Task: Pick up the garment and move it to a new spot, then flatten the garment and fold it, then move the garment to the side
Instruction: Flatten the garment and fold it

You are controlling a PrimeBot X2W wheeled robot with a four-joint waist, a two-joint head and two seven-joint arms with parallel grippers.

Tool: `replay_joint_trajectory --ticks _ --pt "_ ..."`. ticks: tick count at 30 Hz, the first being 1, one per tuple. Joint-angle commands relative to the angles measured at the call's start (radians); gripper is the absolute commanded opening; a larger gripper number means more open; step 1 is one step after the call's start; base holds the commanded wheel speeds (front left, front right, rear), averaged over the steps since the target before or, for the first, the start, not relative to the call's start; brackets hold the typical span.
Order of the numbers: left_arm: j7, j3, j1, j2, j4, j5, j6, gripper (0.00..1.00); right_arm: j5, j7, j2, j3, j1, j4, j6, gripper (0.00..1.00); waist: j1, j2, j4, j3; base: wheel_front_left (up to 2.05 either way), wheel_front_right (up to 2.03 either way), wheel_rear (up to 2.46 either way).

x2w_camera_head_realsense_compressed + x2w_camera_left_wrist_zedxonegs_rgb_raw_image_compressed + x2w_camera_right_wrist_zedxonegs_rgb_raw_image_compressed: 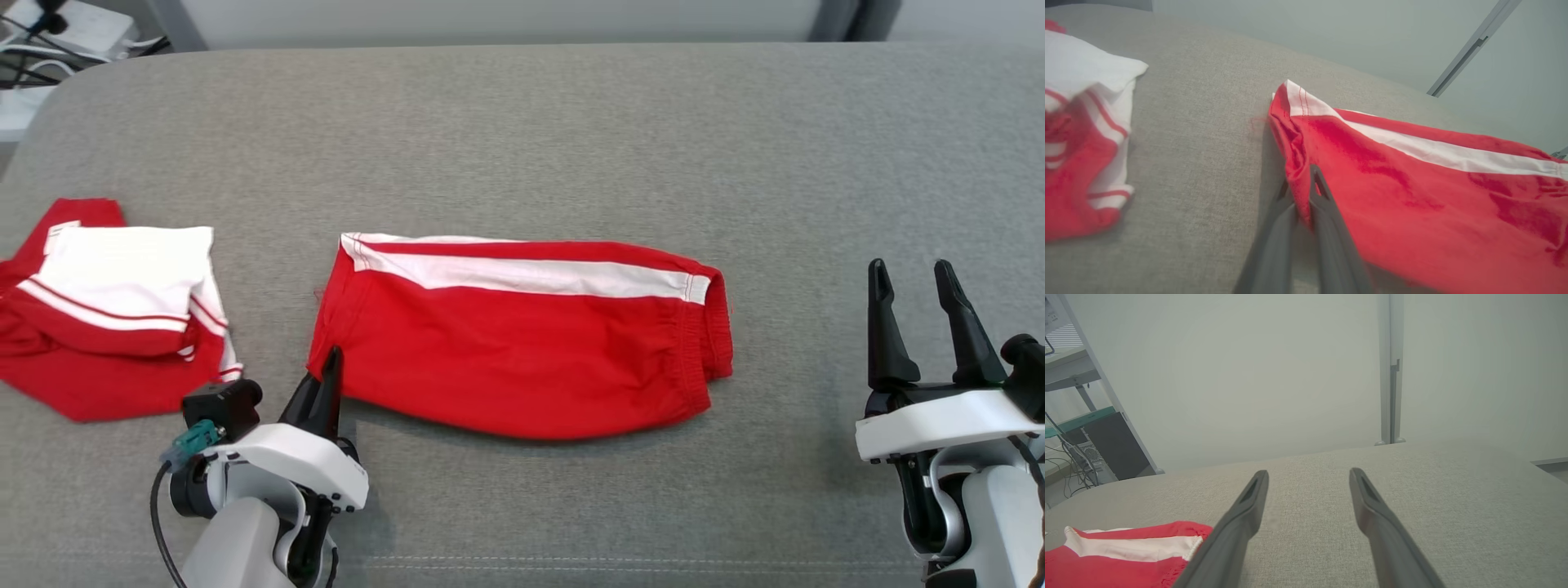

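The garment (522, 335) is a pair of red shorts with a white side stripe, folded flat in the middle of the grey cloth table (522, 122). My left gripper (331, 359) is at its near left corner and is shut on the hem. In the left wrist view the red cloth (1412, 196) is pinched between the two dark fingers (1327, 212), and the hem edge rises a little above them. My right gripper (914, 282) stands open to the right of the garment, apart from it. The waistband end (1126, 551) lies low left of its fingers (1249, 506).
A second red and white garment (114, 302) lies crumpled at the table's left edge, close to my left arm. Shelving and cables (1077, 428) stand beyond the table on the left of the right wrist view. Grey table surface stretches behind and to the right.
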Motion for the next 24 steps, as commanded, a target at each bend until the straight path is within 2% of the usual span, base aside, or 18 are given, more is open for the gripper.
replay_joint_trajectory --ticks 1,2,3,4,5,6,10,15,20,24 --pt "-0.005 0.037 0.002 0.016 -0.020 0.013 0.002 0.00 -0.004 -0.010 -0.008 0.028 -0.002 -0.020 0.004 1.00 0.0000 -0.0001 0.021 -0.005 0.00 0.00 0.00" --pt "-0.005 0.040 0.005 0.013 -0.019 0.020 0.001 0.00 -0.004 -0.010 -0.009 0.031 -0.002 -0.019 0.004 1.00 0.0000 -0.0001 0.028 -0.003 0.00 0.00 0.00" --pt "-0.005 0.043 0.008 0.009 -0.018 0.027 0.000 0.30 -0.004 -0.010 -0.010 0.036 -0.003 -0.017 0.004 1.00 0.0000 -0.0001 0.032 -0.002 0.00 0.00 0.00" --pt "-0.005 0.045 0.010 0.006 -0.017 0.032 -0.001 0.47 -0.005 -0.010 -0.011 0.041 -0.005 -0.016 0.004 1.00 0.0000 -0.0001 0.037 0.000 0.00 0.00 0.00" --pt "-0.005 0.049 0.012 0.003 -0.017 0.038 -0.002 0.93 -0.006 -0.010 -0.012 0.047 -0.007 -0.014 0.004 1.00 0.0000 -0.0001 0.041 0.001 0.00 0.00 0.00" --pt "-0.005 0.054 0.014 0.001 -0.019 0.044 -0.002 1.00 -0.007 -0.010 -0.013 0.054 -0.010 -0.013 0.004 1.00 0.0000 -0.0001 0.044 0.003 0.00 0.00 0.00" --pt "-0.005 0.088 0.022 -0.005 -0.058 0.089 0.015 1.00 -0.016 -0.010 -0.015 0.090 -0.024 -0.009 0.004 1.00 0.0000 -0.0001 0.060 0.008 0.00 0.00 0.00" --pt "-0.005 0.132 0.060 -0.007 -0.170 0.182 0.046 1.00 -0.024 -0.010 -0.006 0.152 -0.033 0.013 0.004 1.00 0.0000 -0.0001 0.084 0.008 0.00 0.00 0.00" --pt "-0.005 0.165 0.105 -0.012 -0.274 0.246 0.046 1.00 -0.046 -0.010 0.003 0.183 -0.037 0.075 0.004 1.00 0.0000 -0.0001 0.113 0.007 0.00 0.00 0.00" --pt "-0.005 0.171 0.127 -0.016 -0.297 0.262 0.037 1.00 -0.071 -0.010 0.012 0.182 -0.048 0.146 0.004 1.00 0.0000 -0.0001 0.137 0.003 0.00 0.00 0.00"
